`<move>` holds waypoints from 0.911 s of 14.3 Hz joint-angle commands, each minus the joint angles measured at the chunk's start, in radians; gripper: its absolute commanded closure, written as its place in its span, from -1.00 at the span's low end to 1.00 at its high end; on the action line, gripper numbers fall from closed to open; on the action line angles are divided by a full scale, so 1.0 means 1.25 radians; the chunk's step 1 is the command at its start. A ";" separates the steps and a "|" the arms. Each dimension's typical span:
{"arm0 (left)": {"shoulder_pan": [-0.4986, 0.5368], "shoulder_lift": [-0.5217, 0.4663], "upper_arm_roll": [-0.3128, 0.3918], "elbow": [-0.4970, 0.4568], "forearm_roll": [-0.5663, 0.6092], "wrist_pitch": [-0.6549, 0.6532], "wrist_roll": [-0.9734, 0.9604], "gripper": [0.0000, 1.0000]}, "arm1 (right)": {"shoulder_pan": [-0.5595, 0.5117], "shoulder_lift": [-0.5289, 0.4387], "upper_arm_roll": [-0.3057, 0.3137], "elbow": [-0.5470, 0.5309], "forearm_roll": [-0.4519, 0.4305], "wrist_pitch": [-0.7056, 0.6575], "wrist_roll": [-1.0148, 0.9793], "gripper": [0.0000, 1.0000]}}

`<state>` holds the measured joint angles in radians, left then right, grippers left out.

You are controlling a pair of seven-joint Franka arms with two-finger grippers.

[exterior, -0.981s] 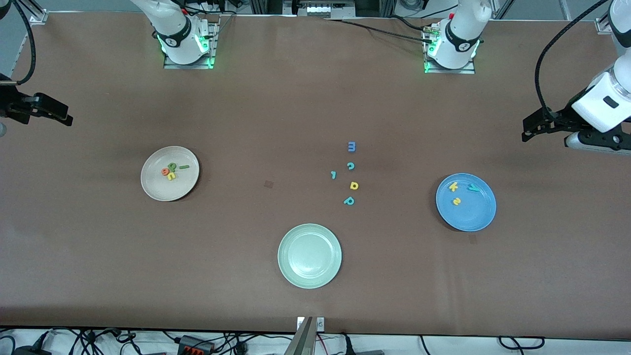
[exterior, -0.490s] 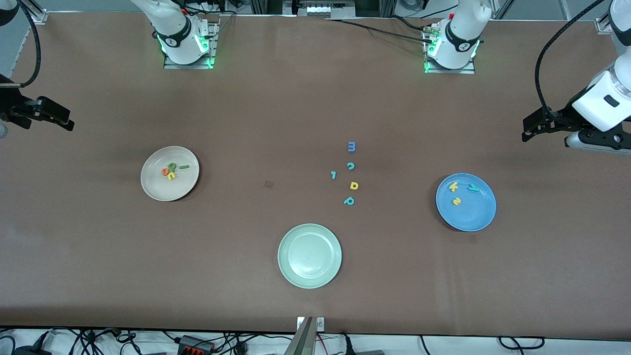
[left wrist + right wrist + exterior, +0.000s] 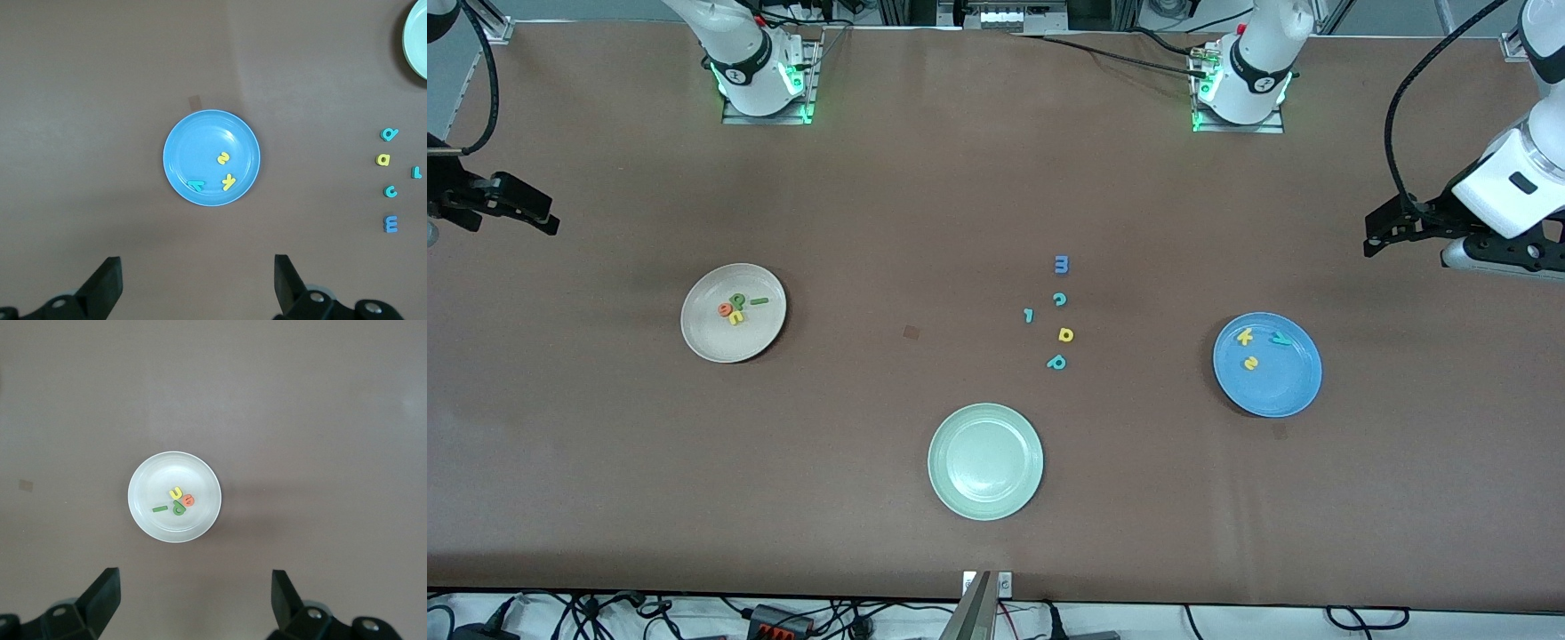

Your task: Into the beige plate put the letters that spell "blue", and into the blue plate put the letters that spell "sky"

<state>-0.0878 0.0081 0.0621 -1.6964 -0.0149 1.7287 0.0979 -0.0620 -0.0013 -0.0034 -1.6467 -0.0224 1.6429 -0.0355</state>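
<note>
1. Both grippers are held open and empty: the left gripper (image 3: 1376, 240) high over the table's left-arm end, the right gripper (image 3: 547, 219) over its right-arm end.
2. Four letters spelling "blue" (image 3: 737, 307) are seen in the beige plate (image 3: 704, 338).
3. Three letters spelling "sky" (image 3: 1257, 346) are seen in the blue plate (image 3: 1280, 396).
4. Five loose letters (image 3: 1057, 313) and a green plate (image 3: 985, 507) are left between the two plates.

table cover (image 3: 925, 204): brown, matt, cloth- or paper-like sheet, faint creases near the front edge
beige plate (image 3: 765, 333): smooth, soft sheen, looks like plastic or ceramic
blue plate (image 3: 1280, 391): smooth, glossy, light reflections on the inner face
pale green plate (image 3: 985, 498): smooth, semi-gloss, raised rim catches light
letters in the beige plate (image 3: 735, 308): matt, foam-like
letters in the blue plate (image 3: 1250, 363): matt, foam-like
loose letters (image 3: 1057, 362): matt, foam-like
left gripper (image 3: 197, 283): fingers matt black, plastic-looking
right gripper (image 3: 195, 600): fingers matt black, plastic-looking
</note>
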 commanded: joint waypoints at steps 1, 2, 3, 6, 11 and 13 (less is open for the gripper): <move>-0.002 0.016 -0.001 0.031 -0.007 -0.013 -0.008 -1.00 | 0.002 -0.020 0.004 -0.010 -0.008 0.000 0.006 -1.00; -0.002 0.016 -0.001 0.031 -0.007 -0.013 -0.010 -1.00 | 0.002 -0.021 0.004 -0.012 -0.009 -0.001 0.005 -1.00; -0.002 0.019 -0.001 0.031 -0.007 -0.011 -0.010 -1.00 | 0.002 -0.026 0.004 -0.012 -0.010 -0.002 0.003 -1.00; -0.003 0.024 -0.002 0.040 -0.007 -0.012 -0.010 -1.00 | 0.002 -0.028 0.004 -0.012 -0.013 -0.002 0.003 -1.00; -0.001 0.023 -0.002 0.040 -0.007 -0.016 -0.010 -1.00 | 0.001 -0.024 0.004 -0.012 -0.015 0.006 0.004 -1.00; -0.002 0.023 -0.003 0.040 -0.008 -0.016 -0.010 -1.00 | 0.001 -0.027 0.004 -0.012 -0.015 0.002 -0.001 -1.00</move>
<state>-0.0883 0.0220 0.0610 -1.6796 -0.0149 1.7291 0.0922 -0.0615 -0.0149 -0.0022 -1.6467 -0.0237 1.6425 -0.0355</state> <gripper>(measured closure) 0.000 0.000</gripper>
